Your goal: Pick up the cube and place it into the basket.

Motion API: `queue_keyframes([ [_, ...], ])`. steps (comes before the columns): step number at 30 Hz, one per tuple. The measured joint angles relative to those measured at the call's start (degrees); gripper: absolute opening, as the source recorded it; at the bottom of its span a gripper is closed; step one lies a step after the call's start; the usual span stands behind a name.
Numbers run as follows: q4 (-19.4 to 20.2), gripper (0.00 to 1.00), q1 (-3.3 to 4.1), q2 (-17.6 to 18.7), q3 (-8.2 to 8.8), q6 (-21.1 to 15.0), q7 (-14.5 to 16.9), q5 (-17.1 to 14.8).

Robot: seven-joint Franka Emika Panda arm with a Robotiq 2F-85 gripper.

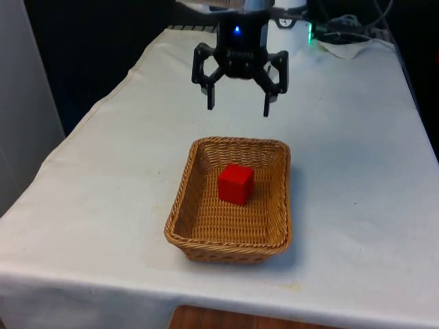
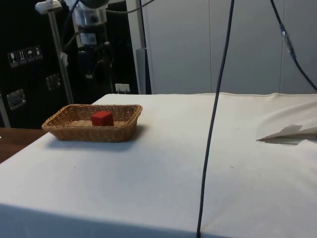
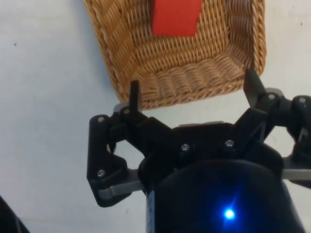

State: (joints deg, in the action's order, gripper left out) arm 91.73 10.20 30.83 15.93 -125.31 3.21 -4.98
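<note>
Now the red cube sits inside the basket, below the gripper, fingers spread wide.

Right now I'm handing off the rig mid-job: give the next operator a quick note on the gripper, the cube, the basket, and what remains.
Gripper: open, empty, raised above the basket.
Red cube: resting inside the wicker basket, free of the fingers.
Done: cube is placed in the basket.
Left: nothing on the placement itself; probably just retract the arm clear.
</note>
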Motion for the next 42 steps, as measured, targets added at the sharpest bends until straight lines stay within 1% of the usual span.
queue_keyframes([
  [4, 1.9, 1.00, 0.11, -2.1, 0.00, 0.3, 0.4, 0.4],
  [6, 1.9, 1.00, 0.11, -2.1, 0.00, 0.3, 0.4, 0.4],
  [11, 4.0, 1.00, 0.23, -4.1, 0.00, 0.4, 1.0, 0.7],
  [15, 6.7, 1.00, 0.40, -6.6, 0.00, 0.4, 1.7, 1.0],
  [16, 6.7, 1.00, 0.40, -6.6, 0.00, 0.4, 1.7, 1.0],
  [19, 8.4, 1.00, 0.46, -8.2, 0.00, 0.4, 2.2, 1.1],
  [20, 9.5, 1.00, 0.52, -9.3, 0.00, 0.4, 2.5, 1.3],
  [23, 11.2, 1.00, 0.57, -10.8, 0.00, 0.4, 2.8, 1.7],
  [24, 11.2, 1.00, 0.57, -10.8, 0.00, 0.4, 2.8, 1.7],
  [34, 16.7, 1.00, 0.69, -15.9, -0.11, 0.4, 4.5, 2.2],
  [35, 16.7, 1.00, 0.69, -15.9, -0.11, 0.4, 4.5, 2.2],
  [39, 19.0, 1.00, 0.69, -18.1, -0.11, 0.4, 5.1, 2.6],
  [42, 20.0, 1.00, 0.69, -19.0, -0.17, 0.4, 5.3, 2.8],
])
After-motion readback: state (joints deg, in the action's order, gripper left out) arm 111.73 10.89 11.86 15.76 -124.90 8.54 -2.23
